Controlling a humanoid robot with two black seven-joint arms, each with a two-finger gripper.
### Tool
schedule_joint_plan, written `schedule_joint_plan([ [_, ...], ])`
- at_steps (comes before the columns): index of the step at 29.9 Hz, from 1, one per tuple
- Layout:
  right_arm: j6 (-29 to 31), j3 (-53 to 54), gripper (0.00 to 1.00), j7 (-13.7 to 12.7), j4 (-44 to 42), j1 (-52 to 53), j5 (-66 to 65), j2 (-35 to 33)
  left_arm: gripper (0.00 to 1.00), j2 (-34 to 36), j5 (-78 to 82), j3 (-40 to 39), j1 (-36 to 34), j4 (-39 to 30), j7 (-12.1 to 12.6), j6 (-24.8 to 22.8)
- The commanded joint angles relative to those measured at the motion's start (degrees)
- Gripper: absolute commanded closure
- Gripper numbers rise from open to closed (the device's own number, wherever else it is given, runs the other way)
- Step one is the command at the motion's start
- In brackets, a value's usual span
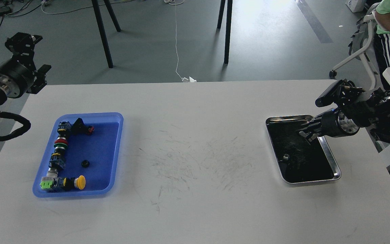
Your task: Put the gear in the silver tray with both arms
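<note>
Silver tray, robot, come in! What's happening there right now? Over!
Right gripper above silver tray, nothing seen in it. Can't tell if gear is inside tray. Left gripper raised off table's left edge, far from blue tray. Nothing in the way.

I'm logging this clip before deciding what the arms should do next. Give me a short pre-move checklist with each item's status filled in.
1. A part lies in the silver tray: cannot tell, the small grey spot on its dark floor is the gripper's reflection.
2. Right gripper empty: cannot tell, its fingers are dark against the tray.
3. Right gripper off the tray floor: cannot tell, it hangs over the tray's far right part.
4. Left gripper away from the blue tray: ok, it is beyond the table's far left corner.
5. Small black part in the blue tray unobstructed: ok, it lies alone.
</note>
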Motion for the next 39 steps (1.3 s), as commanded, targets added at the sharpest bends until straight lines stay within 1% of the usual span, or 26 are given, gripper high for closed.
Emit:
schedule_joint_plan([
  [1,-0.2,1.7,0.38,0.0,0.1,0.0,0.0,0.0,0.07,-0.1,0.0,-0.2,0.0,0.0,0.0,0.0],
  [4,-0.2,4.1,0.32,0.0,0.1,-0.1,0.1,0.0,0.07,-0.1,0.0,-0.1,0.0,0.0,0.3,-0.4],
  [8,-0.2,6.3,0.30,0.0,0.1,0.2,0.5,0.0,0.07,0.0,-0.1,-0.5,0.0,-0.5,0.4,-0.4],
  [12,-0.2,12.4,0.23,0.0,0.0,0.6,0.7,-0.5,0.08,0.0,-2.8,-4.8,1.5,-0.5,0.7,-0.2],
  [16,-0.2,23.7,0.20,0.0,-0.2,0.2,0.8,-1.8,0.11,-0.7,-5.1,-9.1,3.1,-0.8,2.8,0.0],
  [19,0.2,33.6,0.18,-0.4,-1.9,-1.1,2.1,-2.7,0.13,-1.0,-7.1,-11.9,5.4,-1.4,3.5,-0.4],
  [22,0.2,42.2,0.17,-1.4,-4.3,-3.1,8.3,-2.1,0.14,-1.2,-10.8,-16.1,8.0,-2.9,3.2,-0.6],
  [24,0.0,47.3,0.16,-1.7,-4.9,-4.0,14.9,-1.9,0.14,-2.4,-12.0,-19.2,10.0,-3.1,2.8,-0.9],
  [26,-0.2,50.5,0.16,-1.8,-4.8,-5.0,21.8,-1.8,0.12,-3.5,-11.9,-20.6,11.0,-3.4,2.8,-1.0],
  [30,-0.9,55.0,0.16,-3.4,-4.6,-6.7,35.1,-1.6,0.10,-4.6,-11.9,-20.5,11.2,-3.8,2.8,-1.4],
  [33,-2.4,57.3,0.15,-3.6,-4.6,-8.4,42.3,-1.4,0.09,-4.1,-11.6,-20.1,11.2,-7.4,2.4,-1.4],
  [34,-3.1,58.2,0.12,-3.6,-4.5,-9.0,43.8,-1.4,0.09,-3.7,-11.4,-19.8,11.2,-7.9,2.3,-1.4],
  [36,-3.7,60.6,0.11,-3.6,-4.3,-10.3,45.0,-1.4,0.09,-3.0,-9.8,-19.0,11.2,-8.7,2.3,-1.6],
  [39,-3.6,67.0,0.11,-3.6,-4.6,-13.6,46.4,-1.4,0.09,-0.4,-4.8,-18.8,11.2,-14.2,2.2,-1.5],
])
